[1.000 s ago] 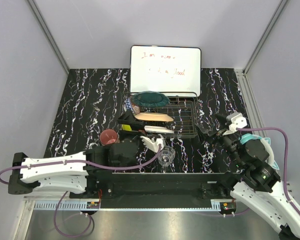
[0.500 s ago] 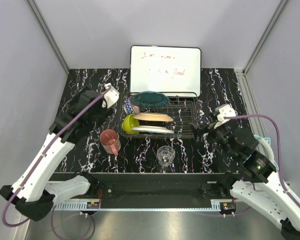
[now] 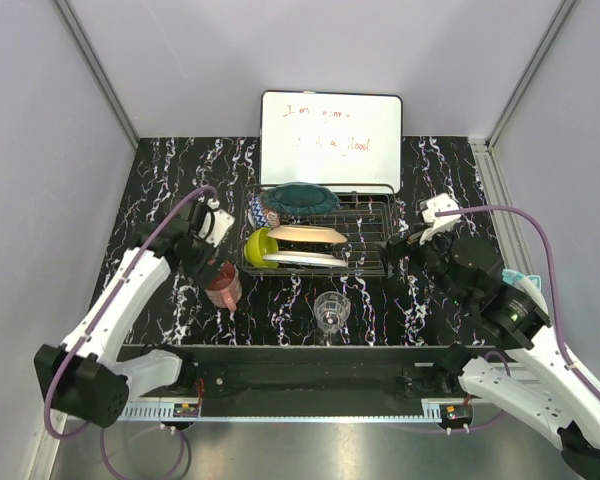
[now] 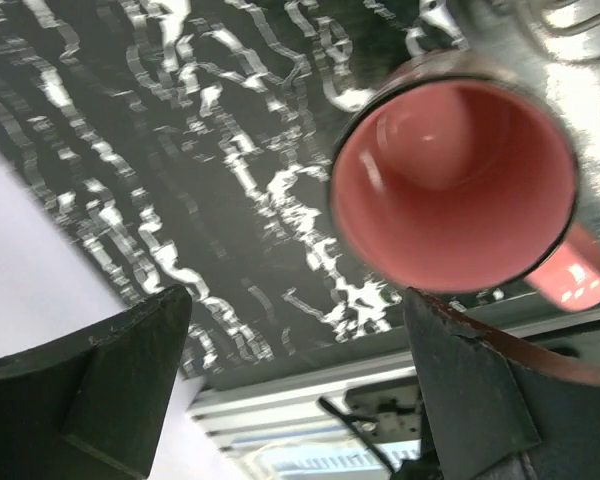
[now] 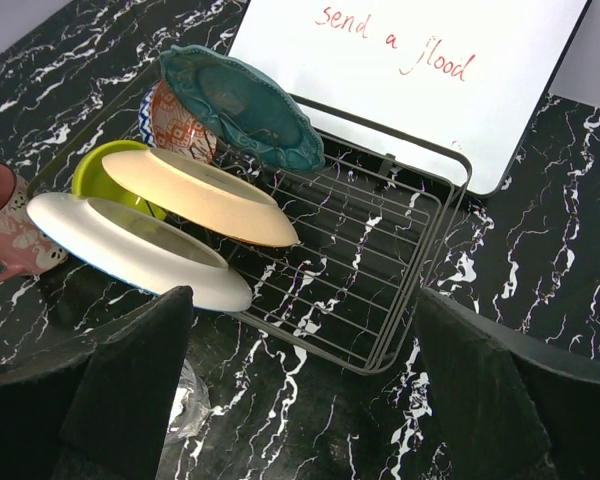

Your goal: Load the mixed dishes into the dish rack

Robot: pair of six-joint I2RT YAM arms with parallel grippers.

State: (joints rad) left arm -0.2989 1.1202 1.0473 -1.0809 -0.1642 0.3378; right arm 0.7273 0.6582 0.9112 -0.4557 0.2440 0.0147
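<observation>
The pink mug (image 4: 455, 185) stands upright outside the dish rack (image 3: 370, 240), at its eight o'clock. My left gripper (image 4: 295, 300) hangs over it, jaws apart, the mug toward their two o'clock. I'd centre first, then straddle one wall, clear of the handle (image 4: 580, 275).

Dish rack (image 3: 372, 243) centre frame, peach plate (image 3: 305, 234) inside; pink mug (image 3: 222, 285) just left; clear glass (image 3: 331, 311) lower centre.

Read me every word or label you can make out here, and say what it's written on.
"send a flood": red handwriting, lower line on the whiteboard, right wrist view.
"I am": start of its upper line, top view; the rest is too blurred to read.
Nothing else shows readable lettering.
</observation>
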